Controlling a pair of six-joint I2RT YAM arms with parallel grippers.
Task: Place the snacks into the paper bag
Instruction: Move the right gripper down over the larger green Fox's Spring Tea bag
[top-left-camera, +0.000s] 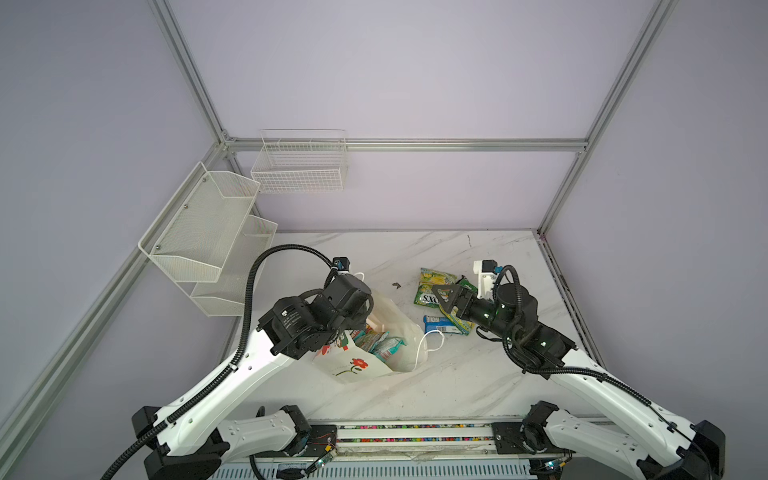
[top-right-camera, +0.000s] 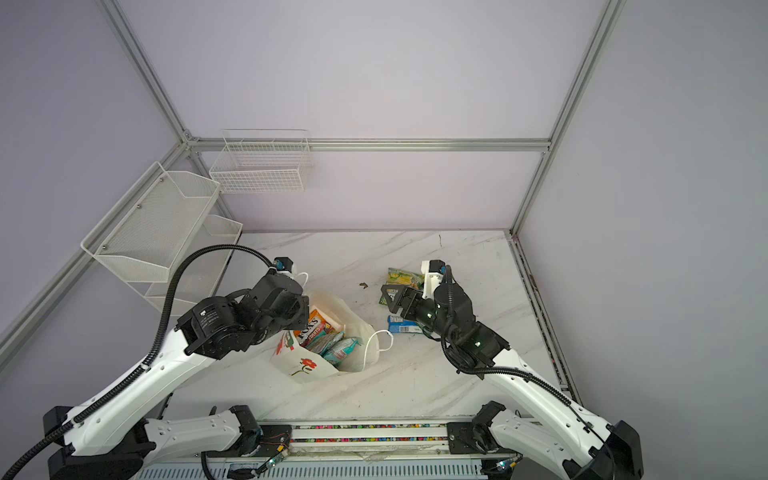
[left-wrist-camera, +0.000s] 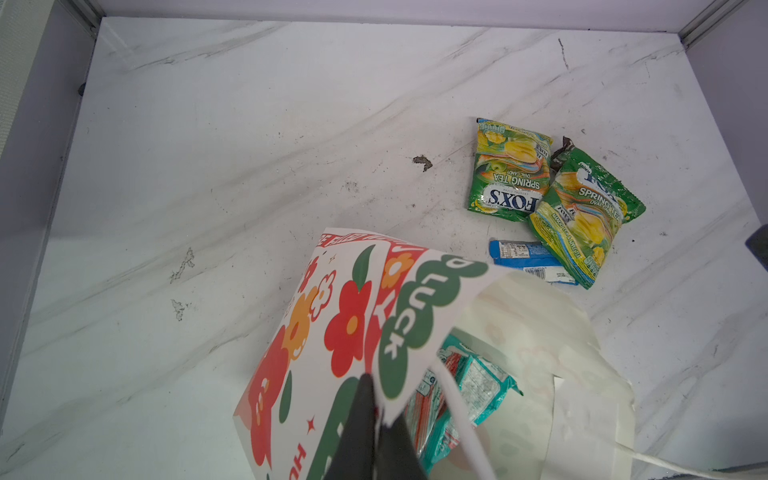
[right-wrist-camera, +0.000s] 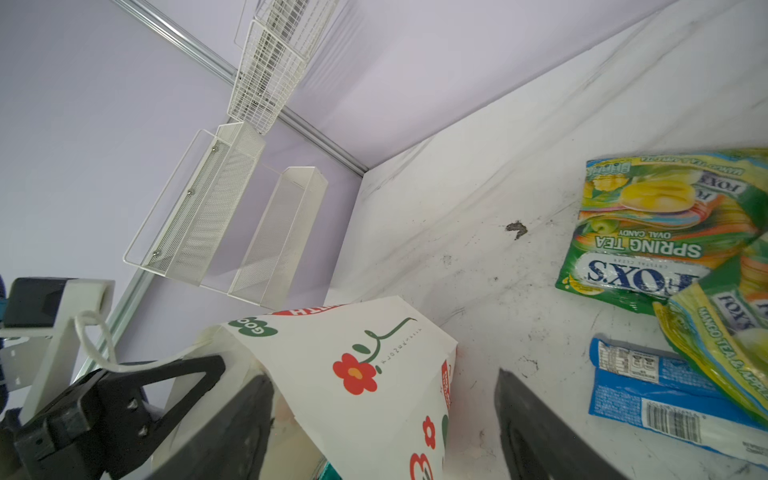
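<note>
Marble counter (top-left-camera: 415, 257), purple walls.

Top views: paper bag (top-left-camera: 361, 365) is leaning open toward the counter's left edge, with at least three packets showing inside. Right claw (top-left-camera: 451, 305) is hovering, jaws apart, over the loose snacks nearer the right edge.

Left wrist: left claw (left-wrist-camera: 376, 411) is pinching the bag's rim, clamped. My judgement: descend flat onto the topmost green packet (left-wrist-camera: 586, 212) while the mouth is held wide.

Right wrist, counting outside the bag: two green ones, one blue bar wrapper (right-wrist-camera: 665, 399).
</note>
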